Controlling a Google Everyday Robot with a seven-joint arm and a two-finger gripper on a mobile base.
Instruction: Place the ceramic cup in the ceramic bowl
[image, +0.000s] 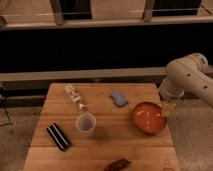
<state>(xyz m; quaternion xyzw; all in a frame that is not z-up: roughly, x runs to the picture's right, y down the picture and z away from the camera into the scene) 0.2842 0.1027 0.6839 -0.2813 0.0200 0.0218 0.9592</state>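
Ceramic cup (86, 123) upright and unheld near centre of worktop (125, 145), left of ceramic bowl (145, 123) and well apart from it. Gripper (169, 109) at right side of worktop, at right rim of ceramic bowl; open. White bottle (74, 96) lying behind cup. Blue pad (119, 98) near far side of bowl. Black bar (58, 136) left of cup. Dark reddish item (117, 164) at front edge.

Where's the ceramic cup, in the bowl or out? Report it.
Out. The ceramic cup stands upright on the wooden table, well apart from the empty ceramic bowl; the tool hovers at the bowl's right rim.
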